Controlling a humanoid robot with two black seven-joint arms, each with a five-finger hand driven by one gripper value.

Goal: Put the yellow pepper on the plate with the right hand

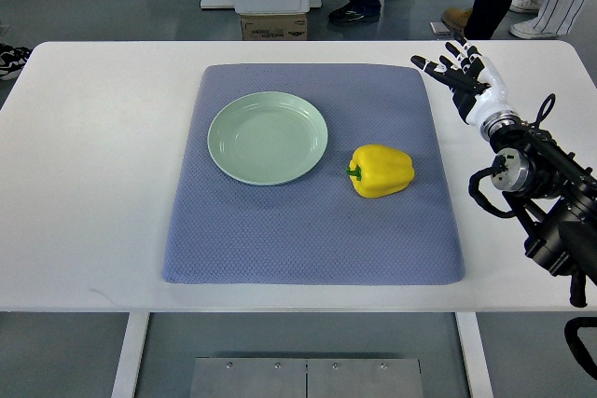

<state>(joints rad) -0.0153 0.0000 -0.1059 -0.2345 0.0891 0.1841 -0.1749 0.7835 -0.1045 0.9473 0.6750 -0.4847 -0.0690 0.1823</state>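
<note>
We see only our right arm, entering from the right edge and reaching up and away along that side. Its right hand (457, 67) sits at the far end, fingers (437, 66) spread and relaxed, holding nothing. Our left arm stays out of view.

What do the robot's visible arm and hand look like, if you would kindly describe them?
Only the right arm shows. The right hand has black, segmented fingers with pale joints and a white palm section. Behind it sits a silver metal wrist ring, then a black forearm of exposed mechanical parts with black cables looping alongside. No markings are legible.
</note>
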